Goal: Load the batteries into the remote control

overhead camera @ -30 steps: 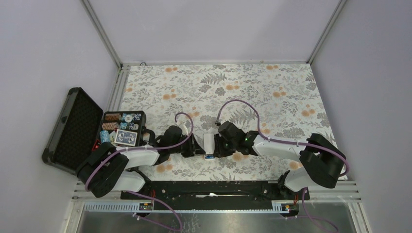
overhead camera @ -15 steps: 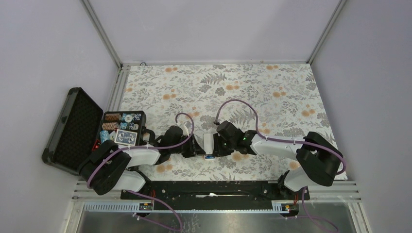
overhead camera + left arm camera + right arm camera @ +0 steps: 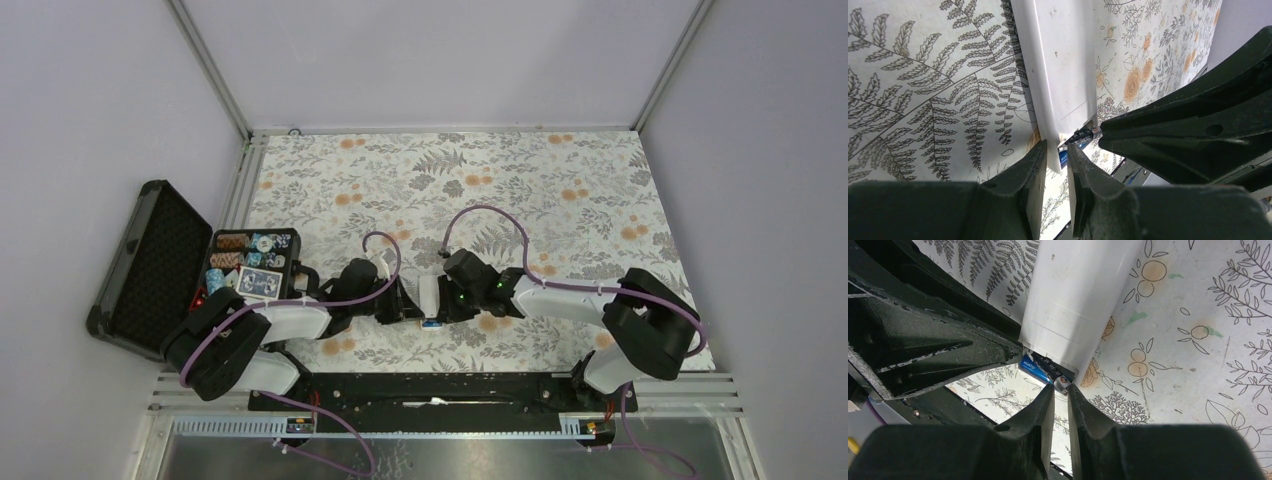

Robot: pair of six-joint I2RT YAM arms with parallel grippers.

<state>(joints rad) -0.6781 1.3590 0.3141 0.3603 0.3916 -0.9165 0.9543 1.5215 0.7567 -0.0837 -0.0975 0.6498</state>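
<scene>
Since one second ago, the right arm's elbow has shifted left toward the middle of the table; the remote control has not moved. Locate it just inside the near edge of the table, about midway along, plain white back up, between the two grippers. The left gripper is narrow, with its fingers closed on the edge of the remote's near corner. The right gripper is also narrow, with its tips at the remote's near end. The batteries lie there in the bay, one silvery end right at the fingertips. You cannot tell whether that end is clamped. The black case stands at the left edge.
</scene>
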